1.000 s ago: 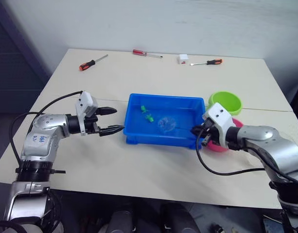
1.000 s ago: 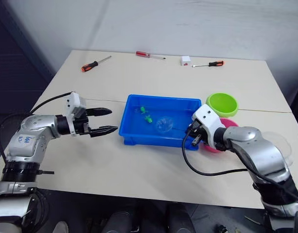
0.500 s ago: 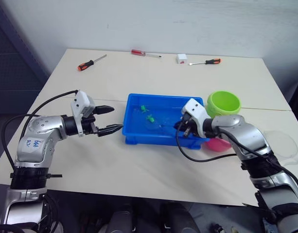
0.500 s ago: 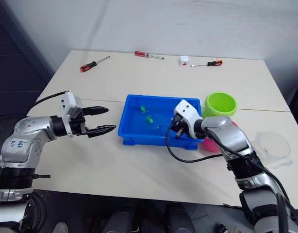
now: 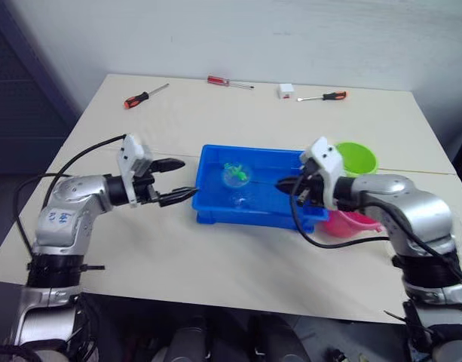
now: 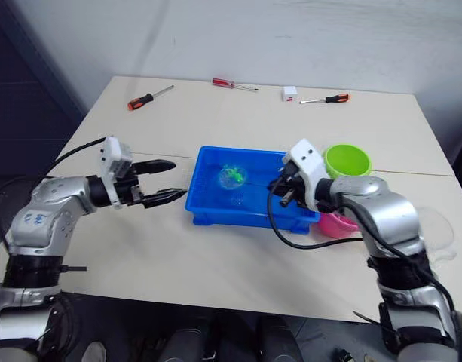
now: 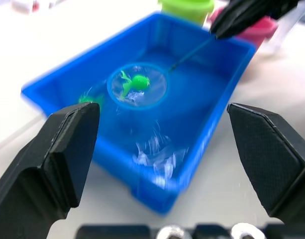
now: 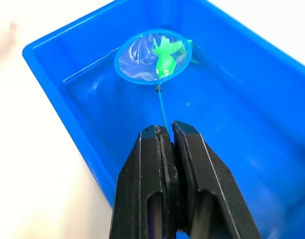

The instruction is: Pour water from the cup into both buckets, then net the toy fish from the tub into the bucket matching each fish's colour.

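1. The tub (image 5: 215,213) is the landmark: a shallow bright blue tray with water in it, in the middle of the table (image 5: 215,264).
2. Left of the tub, the left gripper (image 5: 179,181) hovers just off its left wall with its fingers spread wide and nothing between them; it points at the tub.
3. Inside the tub, toward its far left part, the net (image 8: 151,56) is lifted with one green fish (image 8: 165,58) lying in the clear mesh of its light blue hoop. A second green fish (image 7: 90,99) sits in the water just beyond the hoop.
4. The net's thin dark handle runs from the hoop rightward across the tub to the right gripper (image 8: 168,137), whose fingers are pressed together, pinching the handle's end above the tub's right side.
5. Right of the tub, the green bucket (image 5: 353,158) stands by its far right corner, and the pink bucket (image 5: 348,222) by its near right corner.
6. The coming move, as I judge it, turns on this: the netted fish lies at the far end of the handle from the right gripper, while the matching green bucket lies the opposite way, right behind that gripper. The right arm is much the nearer; it must carry the hoop rightward and level.
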Available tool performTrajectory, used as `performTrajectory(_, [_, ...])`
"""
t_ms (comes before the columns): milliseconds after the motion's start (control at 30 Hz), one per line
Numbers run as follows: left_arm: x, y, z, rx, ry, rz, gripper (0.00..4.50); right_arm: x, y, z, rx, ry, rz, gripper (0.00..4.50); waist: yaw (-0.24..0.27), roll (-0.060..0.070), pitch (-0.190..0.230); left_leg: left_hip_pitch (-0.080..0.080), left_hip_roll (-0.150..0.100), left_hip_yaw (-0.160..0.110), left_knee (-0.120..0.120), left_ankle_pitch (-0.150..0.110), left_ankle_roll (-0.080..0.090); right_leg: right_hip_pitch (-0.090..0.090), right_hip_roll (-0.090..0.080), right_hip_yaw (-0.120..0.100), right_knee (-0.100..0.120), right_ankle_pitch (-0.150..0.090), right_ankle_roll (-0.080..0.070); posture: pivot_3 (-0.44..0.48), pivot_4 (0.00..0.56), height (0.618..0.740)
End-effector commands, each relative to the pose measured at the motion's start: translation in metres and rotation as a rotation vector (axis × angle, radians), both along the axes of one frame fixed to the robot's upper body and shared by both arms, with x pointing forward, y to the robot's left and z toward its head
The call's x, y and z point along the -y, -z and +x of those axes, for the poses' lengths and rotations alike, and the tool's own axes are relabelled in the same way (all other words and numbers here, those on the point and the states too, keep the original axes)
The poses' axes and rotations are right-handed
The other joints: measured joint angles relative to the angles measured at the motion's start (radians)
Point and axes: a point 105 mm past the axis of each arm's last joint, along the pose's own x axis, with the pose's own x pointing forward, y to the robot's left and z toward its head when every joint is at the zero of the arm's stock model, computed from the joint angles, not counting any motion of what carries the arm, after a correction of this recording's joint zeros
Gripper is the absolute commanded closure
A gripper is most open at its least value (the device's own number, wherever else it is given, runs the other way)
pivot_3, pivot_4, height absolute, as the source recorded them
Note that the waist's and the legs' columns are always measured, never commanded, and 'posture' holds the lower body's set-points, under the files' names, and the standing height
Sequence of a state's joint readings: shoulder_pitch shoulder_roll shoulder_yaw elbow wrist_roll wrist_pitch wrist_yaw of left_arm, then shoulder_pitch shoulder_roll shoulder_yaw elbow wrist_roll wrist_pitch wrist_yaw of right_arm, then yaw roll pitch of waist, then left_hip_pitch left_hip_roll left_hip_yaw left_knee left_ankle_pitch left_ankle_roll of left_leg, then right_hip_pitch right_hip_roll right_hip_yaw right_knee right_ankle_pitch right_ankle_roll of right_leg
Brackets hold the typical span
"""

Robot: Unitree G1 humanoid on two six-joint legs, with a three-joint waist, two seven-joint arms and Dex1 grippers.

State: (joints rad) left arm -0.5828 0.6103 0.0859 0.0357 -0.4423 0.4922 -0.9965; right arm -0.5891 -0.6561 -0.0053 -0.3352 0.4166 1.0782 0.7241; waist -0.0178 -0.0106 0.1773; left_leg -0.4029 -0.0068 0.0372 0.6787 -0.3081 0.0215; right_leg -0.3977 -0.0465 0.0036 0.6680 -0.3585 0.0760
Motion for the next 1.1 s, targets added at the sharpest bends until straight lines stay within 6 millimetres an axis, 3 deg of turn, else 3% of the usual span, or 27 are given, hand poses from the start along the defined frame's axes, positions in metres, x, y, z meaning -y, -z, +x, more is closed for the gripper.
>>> performTrajectory(33, [0.017, -0.014, 0.003, 0.031, 0.067, -0.044, 0.07, 0.02, -0.027, -0.011, 0.092, 0.069, 0.006, 4.5, 0.001, 0.0, 0.0, 0.0, 0.0, 0.0, 0.0, 0.0, 0.0, 0.0, 0.0, 0.0, 0.0, 0.0, 0.0, 0.0, 0.15, 0.74])
performTrajectory(367, [0.068, -0.014, 0.003, 0.019, 0.237, -0.123, 0.07, 0.097, -0.052, -0.033, 0.296, 0.413, -0.145, 4.5, -0.001, 0.0, 0.0, 0.0, 0.0, 0.0, 0.0, 0.0, 0.0, 0.0, 0.0, 0.001, 0.001, 0.0, 0.0, 0.0, 0.15, 0.74])
performTrajectory(533, [0.077, -0.014, 0.003, 0.019, 0.264, -0.126, 0.07, 0.122, -0.053, -0.033, 0.379, 0.52, -0.251, 4.5, -0.006, 0.0, 0.0, 0.0, 0.0, 0.001, 0.001, 0.0, 0.0, 0.0, 0.001, 0.001, 0.002, 0.0, 0.0, 0.0, 0.15, 0.74])
performTrajectory(600, [0.079, -0.015, 0.002, 0.02, 0.277, -0.128, 0.07, 0.134, -0.056, -0.03, 0.445, 0.544, -0.375, 4.5, -0.007, 0.0, 0.0, 0.0, 0.0, 0.001, 0.001, 0.0, 0.0, 0.0, 0.001, 0.001, 0.002, 0.0, 0.0, 0.0, 0.15, 0.74])
performTrajectory(800, [0.079, -0.014, 0.001, 0.024, 0.273, -0.121, 0.07, 0.136, -0.051, -0.021, 0.595, 0.375, -0.781, 4.5, -0.007, 0.0, 0.0, 0.001, 0.0, 0.001, 0.001, 0.0, 0.0, 0.0, 0.001, 0.002, 0.002, 0.0, 0.0, 0.0, 0.15, 0.74])
performTrajectory(933, [0.076, -0.014, 0.001, 0.025, 0.262, -0.121, 0.07, 0.146, -0.038, -0.019, 0.676, 0.155, -1.21, 4.5, -0.006, 0.003, 0.0, 0.0, 0.0, 0.002, 0.002, 0.0, 0.0, 0.0, 0.001, 0.002, 0.002, 0.0, 0.0, 0.0, 0.15, 0.74])
performTrajectory(1000, [0.076, -0.014, 0.002, 0.026, 0.259, -0.12, 0.07, 0.152, -0.031, -0.019, 0.661, 0.103, -1.281, 4.5, -0.006, 0.002, 0.0, 0.0, 0.0, 0.002, 0.002, 0.0, 0.0, 0.0, 0.001, 0.002, 0.0, 0.0, 0.0, 0.0, 0.15, 0.74])
performTrajectory(1100, [0.075, -0.015, 0.002, 0.028, 0.256, -0.12, 0.07, 0.16, -0.053, -0.014, 0.769, 0.157, -1.333, 4.5, -0.006, 0.002, 0.0, 0.0, 0.0, 0.002, 0.002, 0.0, 0.0, 0.001, 0.001, 0.002, 0.001, 0.0, 0.0, 0.0, 0.15, 0.74])
